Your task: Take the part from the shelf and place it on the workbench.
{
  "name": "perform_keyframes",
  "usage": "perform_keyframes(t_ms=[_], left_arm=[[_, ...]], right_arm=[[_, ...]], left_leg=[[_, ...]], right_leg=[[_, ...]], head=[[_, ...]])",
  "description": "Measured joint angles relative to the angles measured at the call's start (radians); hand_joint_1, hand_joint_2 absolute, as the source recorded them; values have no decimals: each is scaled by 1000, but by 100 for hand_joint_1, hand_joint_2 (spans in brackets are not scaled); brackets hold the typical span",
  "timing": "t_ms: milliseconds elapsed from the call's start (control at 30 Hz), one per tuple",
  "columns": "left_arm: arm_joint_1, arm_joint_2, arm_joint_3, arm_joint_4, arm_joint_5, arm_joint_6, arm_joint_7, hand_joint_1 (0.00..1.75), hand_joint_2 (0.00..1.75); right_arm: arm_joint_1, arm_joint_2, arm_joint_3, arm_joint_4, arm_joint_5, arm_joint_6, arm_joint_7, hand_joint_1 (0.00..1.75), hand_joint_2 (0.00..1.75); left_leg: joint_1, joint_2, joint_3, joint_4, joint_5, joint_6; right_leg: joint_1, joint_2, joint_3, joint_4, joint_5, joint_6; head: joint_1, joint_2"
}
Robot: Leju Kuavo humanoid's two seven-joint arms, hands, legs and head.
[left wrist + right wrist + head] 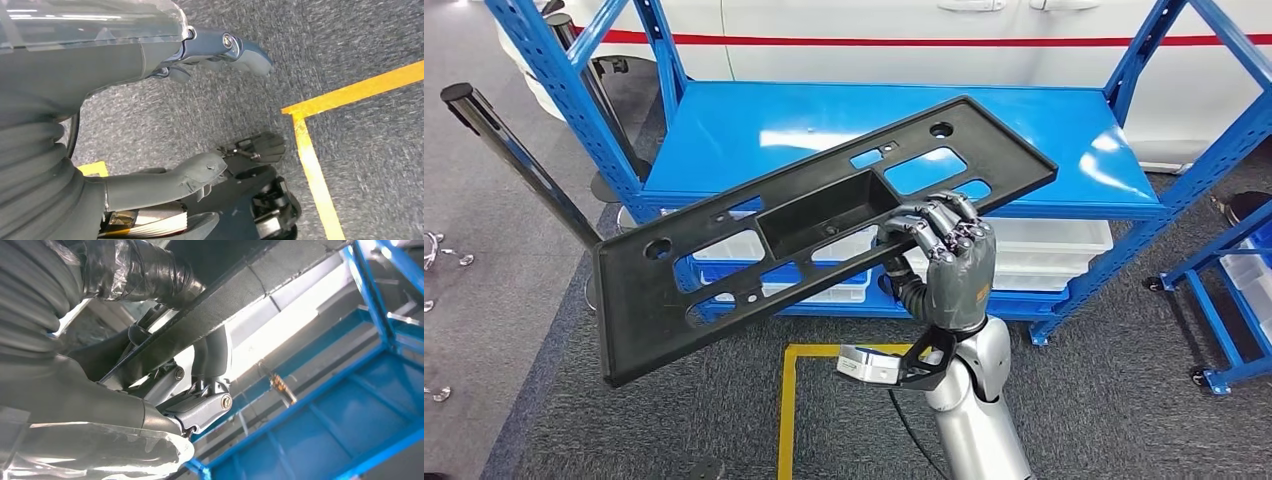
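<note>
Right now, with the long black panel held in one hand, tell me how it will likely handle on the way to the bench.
The black panel looks stiff: it stays straight though the right hand grips it off-centre. It seems light for its size, being thin and full of cutouts. It will probably want to swing or tip, since the longer end hangs low on the robot's left.

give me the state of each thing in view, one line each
black part: lifted off the shelf, tilted, held along its near edge
right robot hand: gripping the black part
left robot hand: hanging over the carpet, holding nothing, fingers apart
blue shelf: top deck bare
clear bins: stowed on the lower shelf
</note>
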Motion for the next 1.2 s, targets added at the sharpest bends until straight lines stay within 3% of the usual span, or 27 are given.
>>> perform_keyframes(t_ms=[67,133,200,267,300,333,400,467,500,533,600,633,667,767,800,867,933,1000,1033,1133,1200], left_arm=[[-1,0,0,0,-4,-1,0,0,175],[-2,-1,0,0,-4,-1,0,0,175],[-3,-1,0,0,-4,-1,0,0,175],[-3,-1,0,0,-4,-1,0,0,175],[-3,-1,0,0,-4,-1,0,0,175],[-3,-1,0,0,-4,-1,0,0,175],[-4,-1,0,0,-4,-1,0,0,175],[-7,-1,0,0,-4,-1,0,0,175],[-8,-1,0,0,-4,-1,0,0,175],[-8,-1,0,0,-4,-1,0,0,175],[-7,-1,0,0,-4,-1,0,0,175],[-7,-1,0,0,-4,-1,0,0,175],[-8,-2,0,0,-4,-2,0,0,175],[-11,-2,0,0,-4,-2,0,0,175],[-11,-2,0,0,-5,-3,0,0,175],[-10,-3,0,0,-5,-5,0,0,175],[-10,-4,0,0,-5,-8,0,0,175],[-10,-5,0,0,-5,-10,0,0,175],[-10,-5,0,0,-6,-10,0,0,175],[-6,-6,0,0,-11,-12,4,0,175],[-2,-6,0,0,-19,-14,10,0,175]], right_arm=[[1,0,-2,-2,1,0,0,175,175],[1,0,-3,-2,3,0,0,175,175],[1,1,-4,-2,3,0,0,175,175],[1,1,-4,-2,3,0,0,175,175],[1,1,-4,-2,3,0,0,175,175],[1,1,-4,-2,3,0,0,175,175],[1,1,-4,-2,3,0,0,175,175],[2,1,-4,-4,4,0,0,175,175],[2,1,-4,-5,4,0,0,175,175],[2,1,-4,-6,4,0,0,175,175],[2,1,-4,-7,5,0,0,175,175],[2,0,-4,-7,5,0,0,175,175],[2,0,-4,-7,6,0,0,175,175],[2,-1,-4,-7,14,0,0,175,175],[2,-1,-5,-7,17,0,0,175,175],[2,-1,-5,-6,22,0,1,175,175],[2,-1,-4,-5,26,0,2,175,175],[1,0,-3,-5,33,0,3,175,175],[1,0,-2,-5,36,0,3,175,175],[1,0,-1,-3,40,0,5,175,175],[1,0,-1,-2,43,0,4,175,175]], left_leg=[[0,0,-5,0,14,-13],[3,-2,-17,15,-3,-23],[7,-3,-48,97,-84,-32],[10,-3,-82,223,-165,-40],[11,-3,-86,266,-177,-43],[13,-3,-75,278,-169,-45],[15,-3,1,199,-121,-44],[12,-4,103,60,-111,-38],[10,-6,131,14,-116,-34],[7,-7,143,-11,-122,-29],[6,-6,134,-18,-109,-17],[7,-4,129,-20,-100,-10],[9,-2,122,-23,-89,-1],[8,1,88,-24,-57,13],[7,2,74,-23,-48,13],[6,2,46,-19,-31,10],[6,1,22,-13,-17,5],[4,1,7,-7,-5,-5],[4,1,3,-6,1,-11],[5,-1,-7,-2,5,-28],[8,-2,-32,55,-52,-36]], right_leg=[[3,0,4,-23,-1,-12],[0,-2,-7,-30,18,-28],[-3,-6,-27,-33,40,-41],[-2,-7,-55,-31,61,-46],[-2,-7,-70,-29,71,-45],[-2,-7,-85,-27,81,-43],[-3,-6,-114,-20,99,-38],[-2,-6,-135,-14,116,-29],[-1,-7,-139,-13,123,-23],[-2,-7,-141,-14,131,-17],[-4,-8,-143,-17,143,-4],[-5,-6,-148,-11,134,1],[-6,-5,-158,12,106,5],[-8,-2,-208,177,-31,12],[-10,-1,-216,229,-52,14],[-12,-2,-191,247,-35,16],[-13,-2,-103,139,4,14],[-9,0,-23,18,7,5],[-6,1,-7,-11,0,0],[-6,0,-12,-25,15,-19],[-8,-3,-24,-30,30,-36]], head=[[0,0],[0,0],[-1,0],[-1,0],[-1,0],[-1,0],[-1,0],[-1,0],[-1,0],[-1,0],[-1,0],[-1,0],[-1,0],[0,0],[1,0],[1,0],[1,0],[0,0],[0,0],[0,0],[0,0]])
